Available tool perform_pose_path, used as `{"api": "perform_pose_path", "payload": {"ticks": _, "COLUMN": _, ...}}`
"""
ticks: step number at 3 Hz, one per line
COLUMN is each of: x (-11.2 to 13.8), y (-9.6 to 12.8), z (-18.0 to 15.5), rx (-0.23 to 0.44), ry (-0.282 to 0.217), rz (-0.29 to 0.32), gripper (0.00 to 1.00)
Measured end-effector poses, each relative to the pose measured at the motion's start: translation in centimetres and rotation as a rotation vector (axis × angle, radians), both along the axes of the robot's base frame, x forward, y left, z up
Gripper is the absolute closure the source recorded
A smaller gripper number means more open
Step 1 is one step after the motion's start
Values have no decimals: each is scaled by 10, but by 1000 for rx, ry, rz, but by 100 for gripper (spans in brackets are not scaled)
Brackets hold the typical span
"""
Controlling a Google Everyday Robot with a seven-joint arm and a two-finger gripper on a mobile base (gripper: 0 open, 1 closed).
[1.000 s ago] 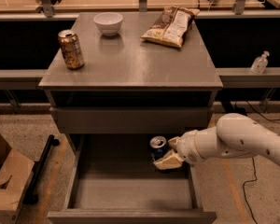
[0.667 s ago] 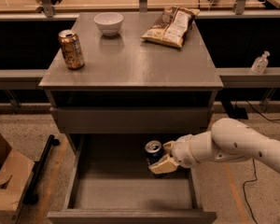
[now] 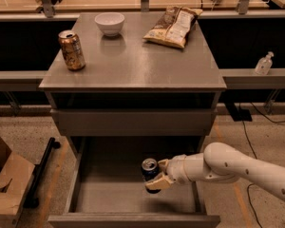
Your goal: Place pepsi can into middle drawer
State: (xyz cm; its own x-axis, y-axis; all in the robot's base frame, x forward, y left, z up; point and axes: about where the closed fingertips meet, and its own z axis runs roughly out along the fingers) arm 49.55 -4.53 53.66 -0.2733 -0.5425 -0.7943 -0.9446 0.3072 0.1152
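A white robot arm's gripper (image 3: 154,177) pinches an upright pepsi can (image 3: 149,171) inside the open middle drawer (image 3: 133,197), above its floor.

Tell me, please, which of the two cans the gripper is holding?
The dark blue pepsi can, in the gripper over the middle drawer; the gold-brown can stands on the cabinet top.

One camera on this, set high in front of the bench (image 3: 133,65), looking down across its front edge toward the back edge. It sits close: all four corners fit, and the open middle drawer (image 3: 109,196) fills the bottom of the view. Below the front edge, just right of its centre, is the gripper (image 3: 155,176), clasped around the pepsi can (image 3: 149,167) over the drawer.
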Motion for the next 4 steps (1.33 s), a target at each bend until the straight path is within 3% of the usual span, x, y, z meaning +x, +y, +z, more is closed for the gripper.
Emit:
{"api": "perform_pose_path", "payload": {"ticks": 1, "x": -3, "y": 3, "z": -12, "rx": 11, "ry": 16, "rz": 3, "gripper": 100}}
{"api": "perform_pose_path", "payload": {"ticks": 2, "x": -2, "y": 4, "z": -25, "rx": -28, "ry": -5, "rz": 33, "gripper": 100}}
{"api": "perform_pose_path", "payload": {"ticks": 4, "x": 9, "y": 7, "z": -82, "rx": 20, "ry": -101, "rz": 75, "gripper": 100}}
